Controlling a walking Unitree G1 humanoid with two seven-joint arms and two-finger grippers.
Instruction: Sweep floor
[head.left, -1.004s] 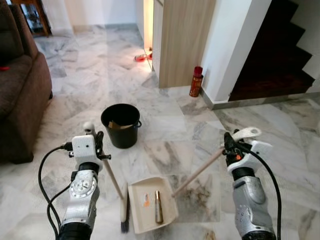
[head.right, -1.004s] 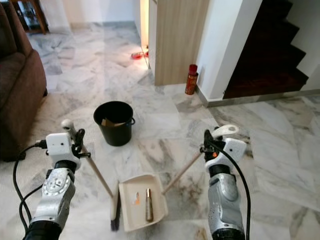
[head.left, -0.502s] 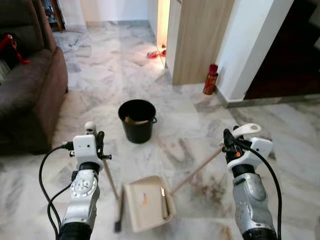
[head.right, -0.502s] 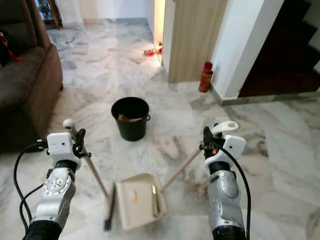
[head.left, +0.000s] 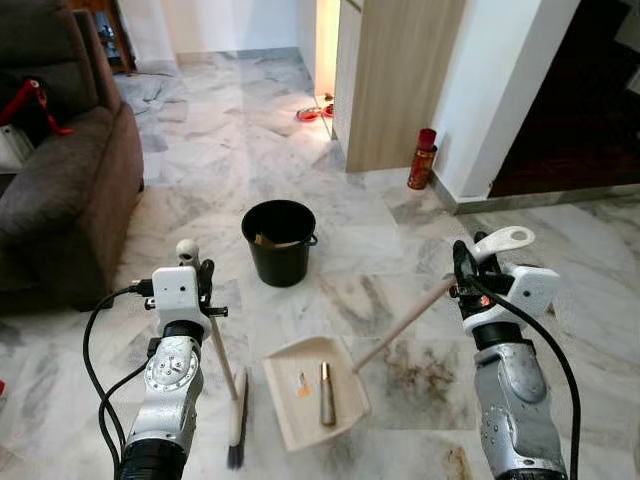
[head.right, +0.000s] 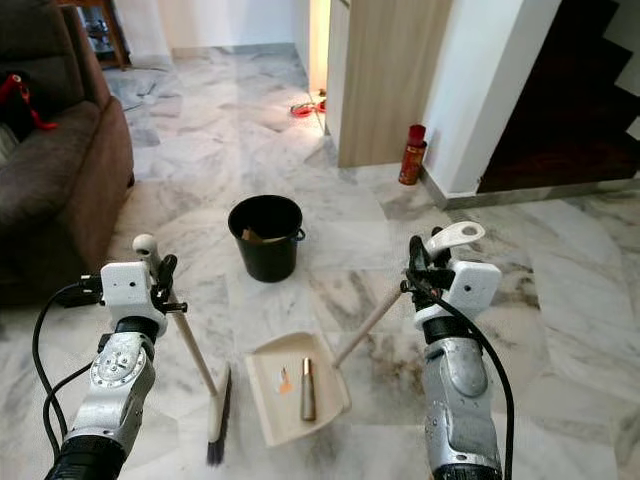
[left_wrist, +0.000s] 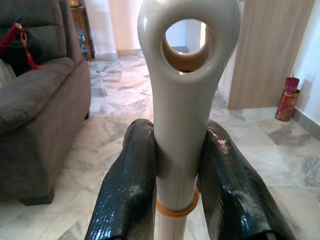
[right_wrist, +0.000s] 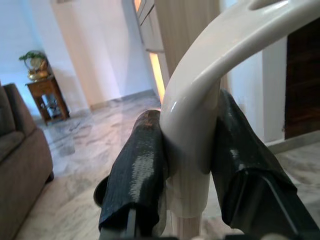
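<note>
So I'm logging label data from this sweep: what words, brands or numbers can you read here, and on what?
No text can be read.
Red canister by the wall corner: any print too small to read.
Orange scrap in the dustpan: no legible marks.
Black bucket: no label visible.

Small orange scrap (head.left: 297, 380) in the dustpan (head.left: 285, 412) — too small to identify — bucket's (head.left: 279, 243) contents unclear
</note>
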